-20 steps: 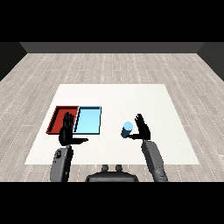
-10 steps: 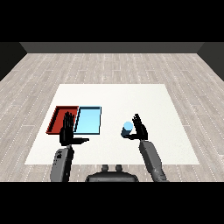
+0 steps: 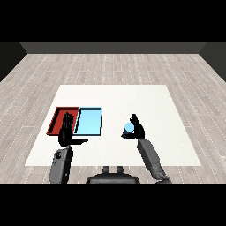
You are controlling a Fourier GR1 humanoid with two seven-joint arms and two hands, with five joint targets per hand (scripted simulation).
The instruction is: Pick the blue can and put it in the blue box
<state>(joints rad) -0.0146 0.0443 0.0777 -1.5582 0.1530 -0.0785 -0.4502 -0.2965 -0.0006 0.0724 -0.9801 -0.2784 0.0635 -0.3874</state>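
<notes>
white bench (image 3: 145,99), centre of the frame, on a grey plank floor (image 3: 110,66). red tray (image 3: 59,119), left of centre on the bench, long side touching the light blue tray (image 3: 89,121) just to its right; both lie flat. blue can (image 3: 128,129), right of centre and slightly below the middle of the frame, well apart from the light blue tray, outside both trays; whether it rests on the bench or is raised above it cannot be told. right hand (image 3: 137,129), coming up from the lower right on a grey forearm, fingers open and nearly straight at the blue can's right side, not yet grasping it. left hand (image 3: 67,132), lower left of the frame, overlapping the near edge of the red tray in the picture, fingers straight and pointing up the frame, thumb stretched out to the right toward the light blue tray, released and holding nothing.
</notes>
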